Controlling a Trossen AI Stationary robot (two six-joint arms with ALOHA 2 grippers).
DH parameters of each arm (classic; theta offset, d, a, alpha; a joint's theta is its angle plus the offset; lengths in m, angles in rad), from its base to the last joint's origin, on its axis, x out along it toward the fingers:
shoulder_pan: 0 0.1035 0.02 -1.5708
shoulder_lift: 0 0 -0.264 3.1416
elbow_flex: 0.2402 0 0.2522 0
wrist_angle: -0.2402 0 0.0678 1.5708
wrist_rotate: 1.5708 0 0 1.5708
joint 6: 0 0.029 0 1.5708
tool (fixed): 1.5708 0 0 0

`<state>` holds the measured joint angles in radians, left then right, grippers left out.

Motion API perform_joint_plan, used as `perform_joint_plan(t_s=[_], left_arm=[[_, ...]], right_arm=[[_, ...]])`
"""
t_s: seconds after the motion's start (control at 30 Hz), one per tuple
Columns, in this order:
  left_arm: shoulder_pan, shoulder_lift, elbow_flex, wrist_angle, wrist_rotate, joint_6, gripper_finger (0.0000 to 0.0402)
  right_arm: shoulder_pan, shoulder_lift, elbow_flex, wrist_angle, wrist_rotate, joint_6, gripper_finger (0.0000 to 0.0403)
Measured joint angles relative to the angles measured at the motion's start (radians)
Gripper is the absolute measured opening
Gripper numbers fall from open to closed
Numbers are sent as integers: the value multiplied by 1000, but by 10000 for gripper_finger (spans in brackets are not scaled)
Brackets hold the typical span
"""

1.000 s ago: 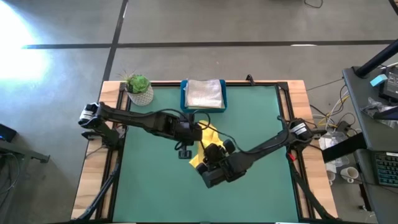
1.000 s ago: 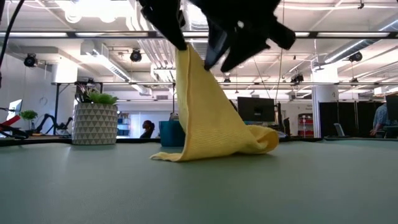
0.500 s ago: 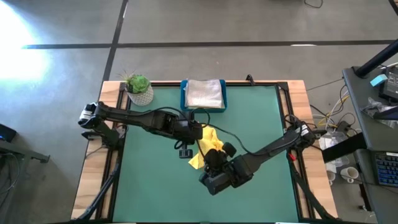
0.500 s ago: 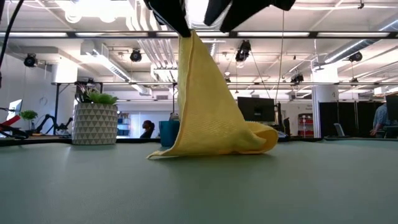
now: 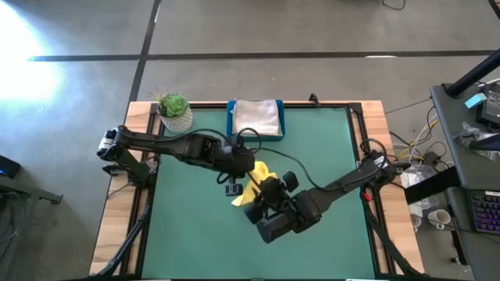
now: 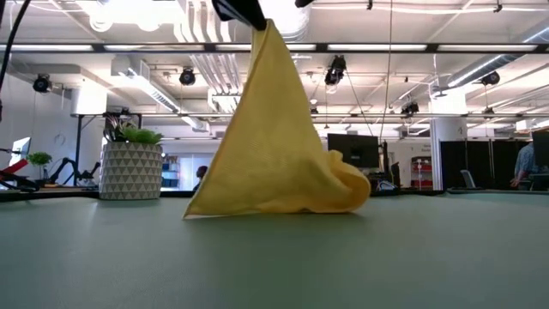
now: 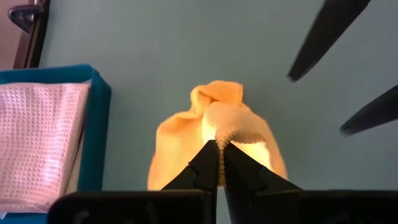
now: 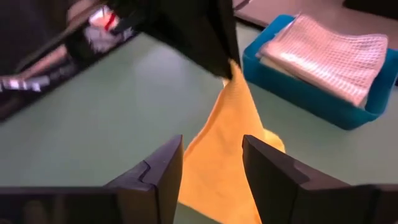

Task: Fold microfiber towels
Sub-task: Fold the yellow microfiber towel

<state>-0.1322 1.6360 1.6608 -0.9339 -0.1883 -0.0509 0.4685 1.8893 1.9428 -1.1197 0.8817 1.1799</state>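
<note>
Lifted higher, the yellow towel (image 6: 274,146) hangs pinched in the left tool (image 7: 220,147); right tool (image 8: 211,168) spread nearby.

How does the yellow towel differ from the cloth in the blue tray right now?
The yellow towel hangs by one corner, pinched in the left end effector, its lower edge on the table; the white cloth lies flat in the blue tray. Yellow is unfolded; white is folded. Both are soft textured cloths.

We see a grey concrete floor (image 5: 312,31), bright ceiling lights (image 6: 129,10), and distant desks with monitors (image 6: 353,150).
</note>
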Motion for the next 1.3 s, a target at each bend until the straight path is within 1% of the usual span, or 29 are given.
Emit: perform_joint_plan(t_s=[0.17, 0.37, 0.53, 0.8, 0.9, 1.0, 1.1, 1.27, 1.3], left_arm=[[1, 0, 25, 0, 0, 0, 0], [0, 0, 23, -1, 0, 1, 0], [2, 0, 22, -1, -12, 2, 0], [12, 0, 21, -24, -32, 3, 0], [13, 0, 20, -42, -34, 3, 0], [13, -1, 23, -123, -34, 3, 0], [11, -1, 22, -206, -34, 1, 0], [7, -3, 18, -354, -34, -48, 0], [6, -3, 18, -380, -34, -54, 0]], right_arm=[[-29, 0, 21, 0, 10, 61, 168], [-64, 0, 48, 4, 9, 129, 185], [-79, 0, 44, 2, -19, 178, 189], [-90, 0, 26, 1, -25, 187, 182], [-91, 0, 20, -9, -25, 149, 177], [-88, -2, 29, -75, -43, 125, 176], [-83, -10, 52, -211, -62, 147, 178], [-76, -21, 86, -445, -74, 203, 183], [-74, -23, 85, -460, -78, 204, 184]])
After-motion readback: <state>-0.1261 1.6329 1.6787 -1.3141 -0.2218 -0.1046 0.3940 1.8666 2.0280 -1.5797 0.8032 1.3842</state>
